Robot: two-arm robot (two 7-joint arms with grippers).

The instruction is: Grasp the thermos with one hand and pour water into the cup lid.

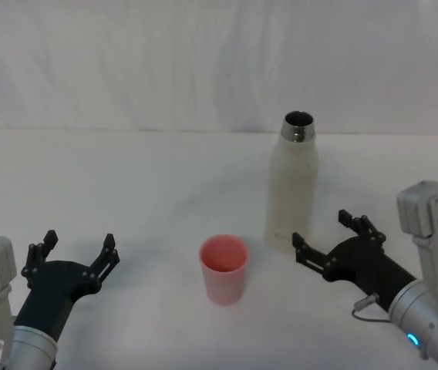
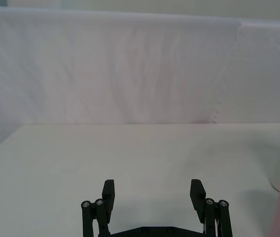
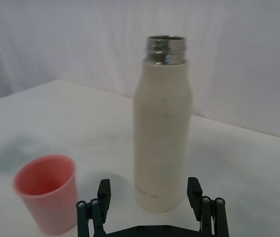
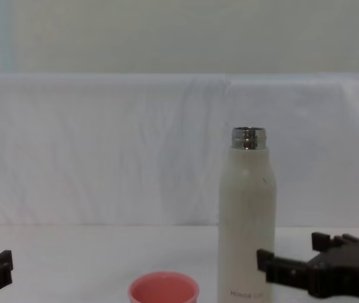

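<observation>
Closing in, the right tool (image 1: 328,240), spread wide near the thermos (image 1: 291,193), should straddle its body squarely before clamping; left tool (image 1: 76,252) idles, released.

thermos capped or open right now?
Open. The thermos stands upright with its steel threaded neck bare and the dark mouth showing; the cup lid sits separately beside it.

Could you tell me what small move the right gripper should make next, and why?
Probably ease the open right gripper forward so its fingers straddle the tall cream-white thermos with the steel neck. It sits just short of the bottle's base, aligned with it, while the small pink cup lid stands upright and apart nearby.
</observation>
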